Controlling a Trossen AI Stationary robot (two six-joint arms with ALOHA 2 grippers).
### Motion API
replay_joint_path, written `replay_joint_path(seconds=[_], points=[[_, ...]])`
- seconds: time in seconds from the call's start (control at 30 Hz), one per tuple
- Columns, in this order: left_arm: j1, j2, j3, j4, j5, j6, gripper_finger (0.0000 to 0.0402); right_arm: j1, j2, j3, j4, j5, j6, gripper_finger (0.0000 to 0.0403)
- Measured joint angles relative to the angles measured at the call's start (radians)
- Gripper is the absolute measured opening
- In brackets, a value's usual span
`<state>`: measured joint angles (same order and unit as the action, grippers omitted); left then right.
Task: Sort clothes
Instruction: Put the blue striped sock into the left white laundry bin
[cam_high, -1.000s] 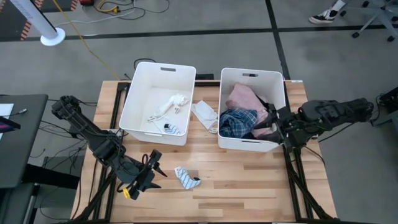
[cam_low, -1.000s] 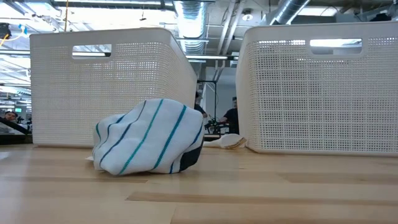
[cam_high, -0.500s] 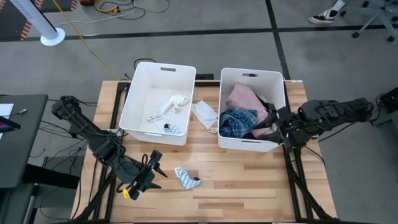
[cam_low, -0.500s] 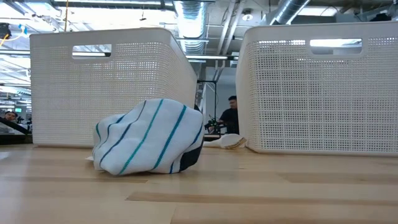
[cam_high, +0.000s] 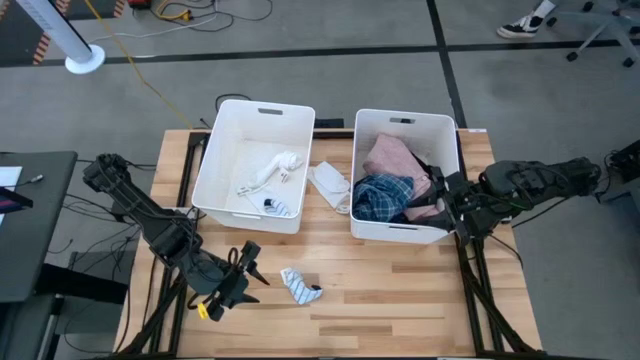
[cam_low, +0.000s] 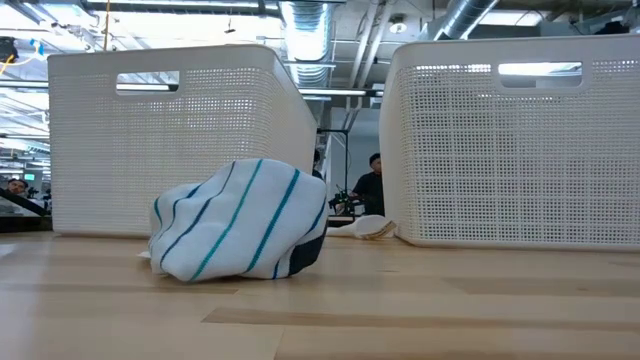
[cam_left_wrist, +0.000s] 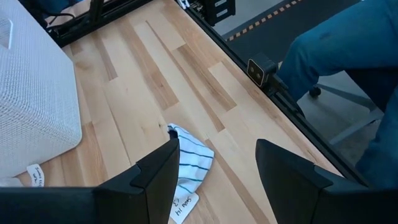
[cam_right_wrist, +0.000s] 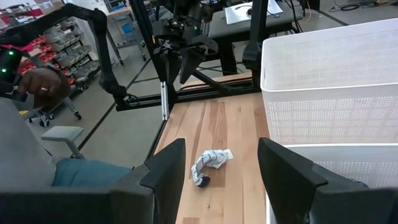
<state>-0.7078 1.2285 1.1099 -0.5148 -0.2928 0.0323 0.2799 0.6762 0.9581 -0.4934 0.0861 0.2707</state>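
Your left gripper (cam_high: 243, 270) hovers spread and empty, just left of the crumpled blue-white striped sock (cam_high: 299, 285) on the near wooden table (cam_high: 400, 290). Your right gripper (cam_high: 440, 199), also spread, rests at the right white plastic tub (cam_high: 405, 120).

Even, bright light falls from overhead; my worktop (cam_high: 400, 280) shows only soft, short shadows. From table height, ceiling lamps (cam_low: 300, 15) glare behind the two tubs (cam_low: 170, 140), glowing through their handle slots, and the room beyond goes hazy. My left hand (cam_left_wrist: 217, 180) looms dark and blurred up close, while the wood stays sharp.
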Motion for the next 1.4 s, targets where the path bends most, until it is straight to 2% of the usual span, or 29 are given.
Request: replay_joint_path(seconds=[0.27,0.9,1.4], points=[[-0.003,0.021,0.000,0.016,0.030,-0.036,0.0206,0.000,0.000,0.000,0.000,0.000,0.000,0.0217],[-0.042,0.228,0.000,0.126,0.100,-0.056,0.0206,0.000,0.000,0.000,0.000,0.000,0.000,0.0217],[-0.050,0.246,0.000,0.167,0.103,-0.085,0.0206,0.000,0.000,0.000,0.000,0.000,0.000,0.0217]])
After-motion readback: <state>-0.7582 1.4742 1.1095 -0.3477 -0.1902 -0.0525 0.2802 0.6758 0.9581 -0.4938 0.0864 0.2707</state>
